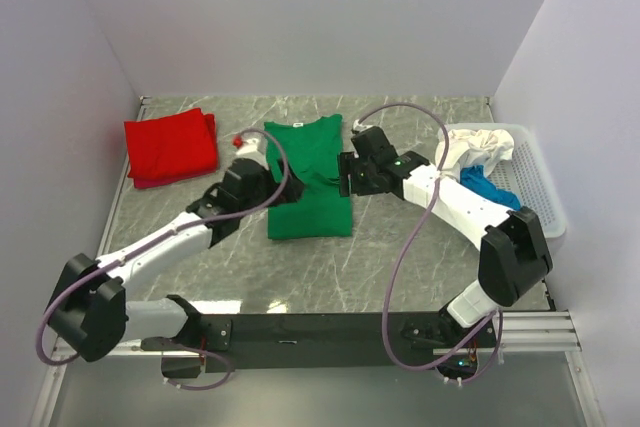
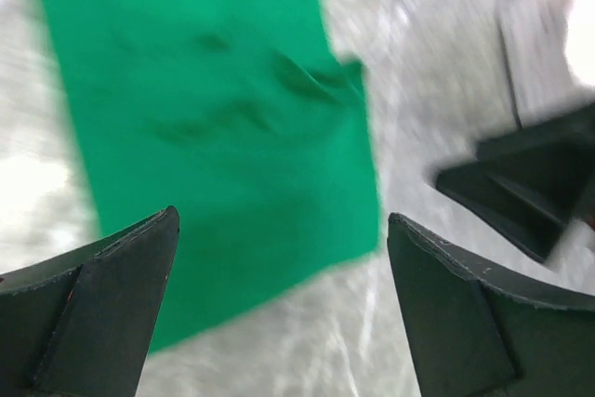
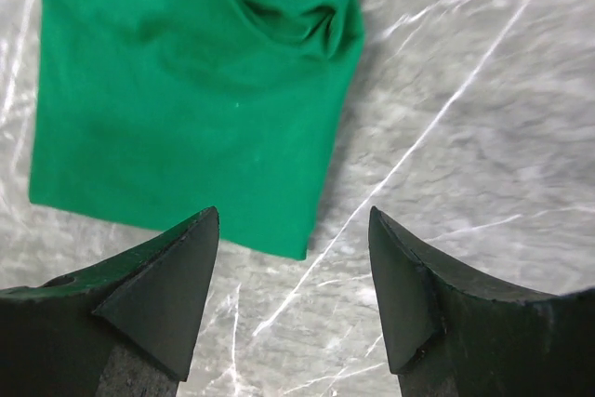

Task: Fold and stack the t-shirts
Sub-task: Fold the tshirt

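Note:
The bright green t-shirt (image 1: 308, 179) lies flat mid-table, its sides folded in to a long strip, the neck label at the far end. My left gripper (image 1: 258, 150) is open and empty at the shirt's left edge; in the left wrist view (image 2: 282, 216) its fingers hang over a corner of the green cloth (image 2: 214, 109). My right gripper (image 1: 348, 175) is open and empty at the shirt's right edge; in the right wrist view (image 3: 294, 212) it hovers just off a corner of the shirt (image 3: 186, 90). The red t-shirt (image 1: 170, 147) lies folded at the back left.
A white lattice basket (image 1: 540, 197) stands at the right edge and holds a crumpled white shirt (image 1: 470, 147) and a blue shirt (image 1: 490, 189). White walls close in the left, back and right sides of the grey marble table (image 1: 300, 267).

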